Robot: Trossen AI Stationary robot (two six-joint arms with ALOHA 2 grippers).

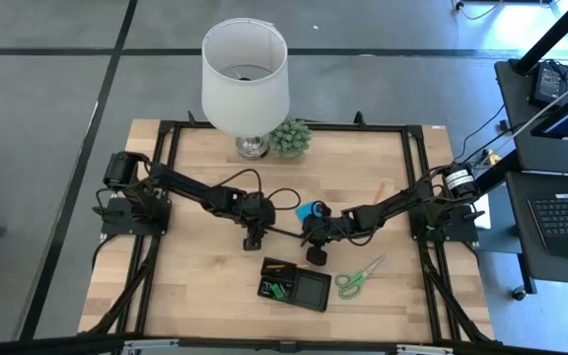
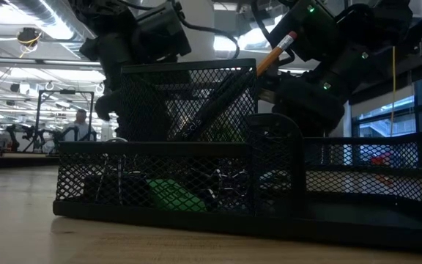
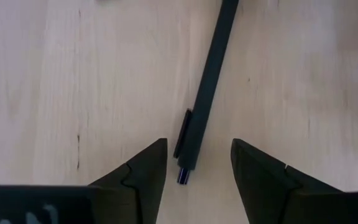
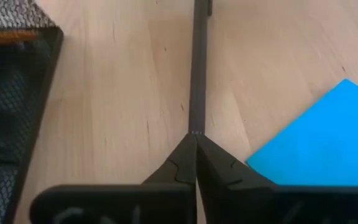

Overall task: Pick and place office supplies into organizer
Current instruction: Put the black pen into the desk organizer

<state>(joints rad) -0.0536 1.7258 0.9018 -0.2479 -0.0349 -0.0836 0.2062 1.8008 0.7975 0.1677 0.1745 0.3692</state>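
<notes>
Left wrist view is showing the left gripper hovering with its fingers spread wide, straddling the clip end of one black pen lying flat on the wooden table. In the right wrist view the right gripper is sitting with its fingers pressed together, their tips at the end of a thin dark pen; whether they are pinching it I cannot tell. One blue sticky-note pad is lying just beside it. Judging by this, the pen pick is under way: the next move is calling for the left gripper to descend and close squarely across the barrel. One organizer is waiting near the table's front edge, one pair of green-handled scissors beside it.
</notes>
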